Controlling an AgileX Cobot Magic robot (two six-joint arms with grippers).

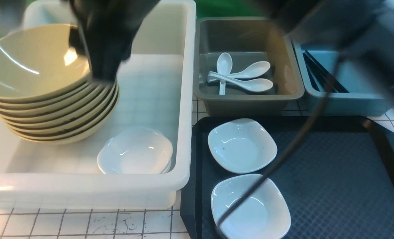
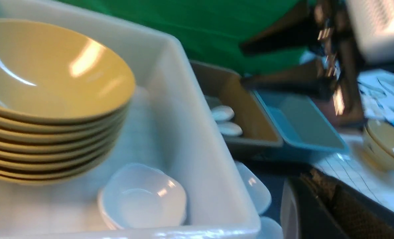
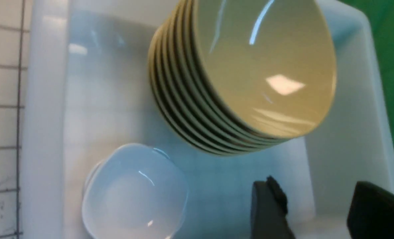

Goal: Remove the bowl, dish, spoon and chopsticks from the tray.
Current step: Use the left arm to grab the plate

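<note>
The white tub (image 1: pixel 183 99) fills the left of the front view. The black tray (image 1: pixel 333 172) lies just to its right, on the near side of two bins.

The right arm (image 1: pixel 333 30), a dark blur, stretches from the right across the bins to the tub. Its wrist is tilted, so the right gripper (image 1: pixel 102 74) points slantwise, well above the tub and clear of the stack of bowls (image 1: pixel 61 129). In the right wrist view its fingers (image 3: pixel 266 205) stand apart with nothing between them, over the tub floor just beside the stack. A thin cable (image 1: pixel 293 142) crosses in front of the tray.

The tan-yellow bowl (image 1: pixel 34 59) sits on top of the stack, tilted, in the far left of the tub. The left gripper (image 2: pixel 343 205) shows only as a dark textured edge in its own wrist view, with its fingers together. The left wrist camera looks across the tub toward the bins.

The grey bin (image 1: pixel 246 101) stands behind the tray, and the blue bin (image 1: pixel 346 99) is just to its right. One white dish (image 1: pixel 241 145) rests on the tray's far left part and a second dish (image 1: pixel 250 205) just nearer. Nested white dishes (image 1: pixel 135 151) lie in the tub beside the stack. Three white spoons (image 1: pixel 250 84) lie in the grey bin, and the black chopsticks (image 1: pixel 319 74) in the blue bin.
</note>
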